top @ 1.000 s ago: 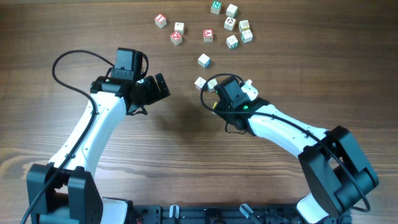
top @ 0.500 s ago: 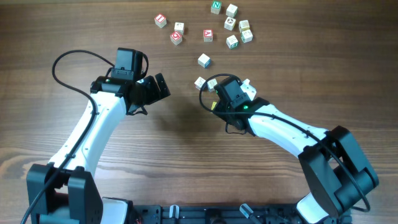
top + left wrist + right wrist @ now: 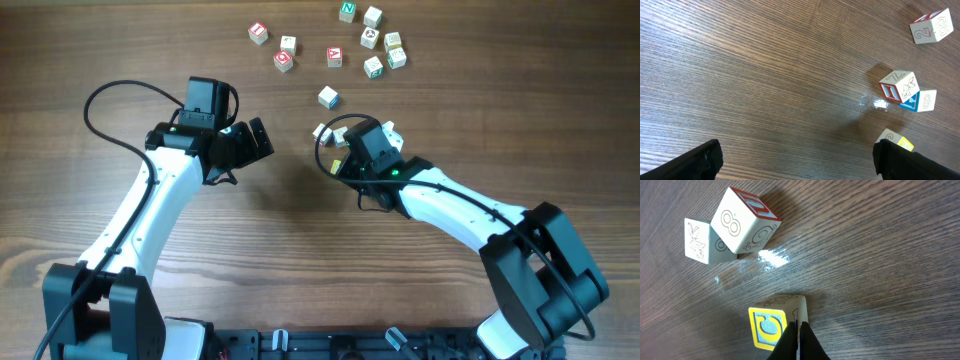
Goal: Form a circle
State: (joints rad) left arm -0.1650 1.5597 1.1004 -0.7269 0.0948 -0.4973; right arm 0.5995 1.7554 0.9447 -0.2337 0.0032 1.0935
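Observation:
Small pale wooden letter cubes lie scattered with no circle among them: a loose cluster (image 3: 372, 40) at the top of the table and a single cube (image 3: 328, 97) below it, then a small group by my right gripper. My right gripper (image 3: 797, 328) is shut, its tips pressed against the side of a yellow-framed blue "C" cube (image 3: 771, 325). Beyond that stand an "8" cube (image 3: 742, 222) and another pale cube (image 3: 700, 247), touching each other. My left gripper (image 3: 264, 140) is open over bare wood, holding nothing. In the left wrist view a yellow cube (image 3: 895, 139) sits by the right finger (image 3: 917, 162).
A red-edged "Z" cube (image 3: 898, 85) leans on a blue-edged cube (image 3: 920, 100), with a "2" cube (image 3: 932, 27) farther off. Three red-faced cubes (image 3: 283, 61) lie at the upper left of the scatter. A black cable (image 3: 110, 100) loops off the left arm.
My right wrist has shifted slightly up and to the left, staying shut by the cubes. The left arm has not moved.

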